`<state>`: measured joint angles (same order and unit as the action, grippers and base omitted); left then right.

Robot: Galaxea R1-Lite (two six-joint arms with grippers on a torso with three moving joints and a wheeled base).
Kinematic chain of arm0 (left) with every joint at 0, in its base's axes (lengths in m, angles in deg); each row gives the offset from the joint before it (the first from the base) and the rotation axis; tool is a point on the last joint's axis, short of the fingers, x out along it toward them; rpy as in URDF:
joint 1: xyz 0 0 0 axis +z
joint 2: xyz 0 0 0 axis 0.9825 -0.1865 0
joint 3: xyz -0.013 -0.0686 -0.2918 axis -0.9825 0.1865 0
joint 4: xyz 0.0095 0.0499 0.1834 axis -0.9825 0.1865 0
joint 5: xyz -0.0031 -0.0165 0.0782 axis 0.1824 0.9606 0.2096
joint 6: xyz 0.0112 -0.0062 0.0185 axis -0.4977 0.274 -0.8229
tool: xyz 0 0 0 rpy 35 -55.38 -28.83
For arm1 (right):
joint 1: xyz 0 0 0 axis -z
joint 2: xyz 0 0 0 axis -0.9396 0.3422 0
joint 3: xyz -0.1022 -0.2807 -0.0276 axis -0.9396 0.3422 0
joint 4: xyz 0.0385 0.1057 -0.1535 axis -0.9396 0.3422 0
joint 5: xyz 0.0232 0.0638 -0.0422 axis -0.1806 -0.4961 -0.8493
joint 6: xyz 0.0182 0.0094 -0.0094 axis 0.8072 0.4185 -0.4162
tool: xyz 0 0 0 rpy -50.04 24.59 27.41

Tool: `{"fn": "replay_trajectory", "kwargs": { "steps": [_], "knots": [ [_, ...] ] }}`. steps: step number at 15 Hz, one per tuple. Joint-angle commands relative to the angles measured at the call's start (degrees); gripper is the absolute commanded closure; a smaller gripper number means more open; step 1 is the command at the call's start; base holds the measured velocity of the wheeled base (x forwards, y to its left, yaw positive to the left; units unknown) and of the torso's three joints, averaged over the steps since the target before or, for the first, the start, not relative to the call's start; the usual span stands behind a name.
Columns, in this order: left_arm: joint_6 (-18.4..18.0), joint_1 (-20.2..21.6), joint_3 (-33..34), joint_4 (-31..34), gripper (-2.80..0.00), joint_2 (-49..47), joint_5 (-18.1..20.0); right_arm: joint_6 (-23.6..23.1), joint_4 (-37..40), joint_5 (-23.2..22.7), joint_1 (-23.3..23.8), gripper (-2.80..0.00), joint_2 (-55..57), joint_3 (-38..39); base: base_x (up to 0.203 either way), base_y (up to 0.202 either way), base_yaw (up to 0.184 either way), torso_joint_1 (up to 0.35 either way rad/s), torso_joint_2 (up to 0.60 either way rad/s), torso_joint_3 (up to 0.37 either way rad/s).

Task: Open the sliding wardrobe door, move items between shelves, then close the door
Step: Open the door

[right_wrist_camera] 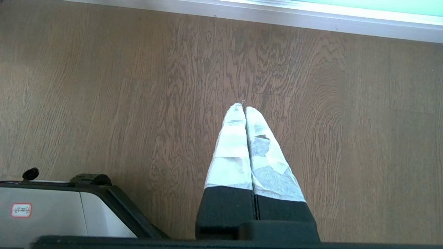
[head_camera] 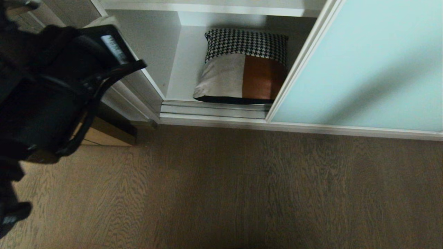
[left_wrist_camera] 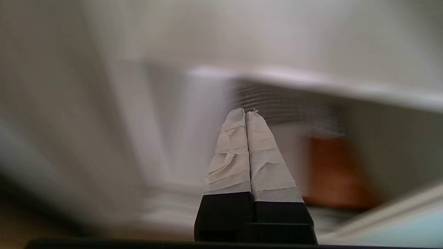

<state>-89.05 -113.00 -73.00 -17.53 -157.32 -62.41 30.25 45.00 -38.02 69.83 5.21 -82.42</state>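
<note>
Head view, cushion (head_camera: 242, 67) right of left hand (left_wrist_camera: 245, 111)

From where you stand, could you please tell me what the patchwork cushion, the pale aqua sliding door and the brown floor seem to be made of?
The square patchwork cushion: woven houndstooth fabric on top, with beige and rust-brown patches below whose smooth sheen suggests leather or imitation.
The pale aqua sliding door: probably frosted glass, matt and even, in a slim silvery frame, likely metal.
The brown floor: wood or wood-look laminate, with visible grain.

Cushion (head_camera: 242, 67) on white shelf (head_camera: 181, 81)
</note>
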Motion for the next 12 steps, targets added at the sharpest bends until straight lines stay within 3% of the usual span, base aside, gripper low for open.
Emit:
{"fn": "replay_trajectory", "kwargs": {
  "steps": [1, 4, 8, 10, 12],
  "knots": [
    [0.0, 9.5, 13.3, -0.4, 0.00, 15.9, -0.4, 0.0, 0.0, 0.0, 0.0, 0.00, 0.0, 0.0, 0.000, 0.000, 0.000, 0.000, 0.00, 0.000],
    [1.1, 19.0, 28.8, -0.1, 0.00, 30.4, -0.7, 0.0, 0.0, 0.0, 0.0, 0.00, 0.0, 0.0, 0.000, 0.000, 0.000, 0.000, 0.00, 0.000],
    [1.8, 30.4, 42.2, 0.6, 0.00, 45.8, -1.1, 0.0, 0.0, 0.0, 0.0, 0.00, 0.0, 0.1, 0.000, 0.000, 0.000, 0.000, 0.00, 0.000],
    [2.7, 32.3, 46.4, 2.7, 0.00, 52.0, -1.1, 0.0, 0.0, 0.0, 0.0, 0.00, 0.0, 0.1, 0.000, 0.000, 0.000, 0.000, 0.00, 0.000],
    [6.4, 32.9, 47.4, 13.7, 0.00, 57.1, 0.3, 0.0, 0.0, 0.0, 0.0, 0.00, 0.0, 0.1, 0.000, 0.000, 0.000, 0.000, 0.00, 0.000]
  ]
}}
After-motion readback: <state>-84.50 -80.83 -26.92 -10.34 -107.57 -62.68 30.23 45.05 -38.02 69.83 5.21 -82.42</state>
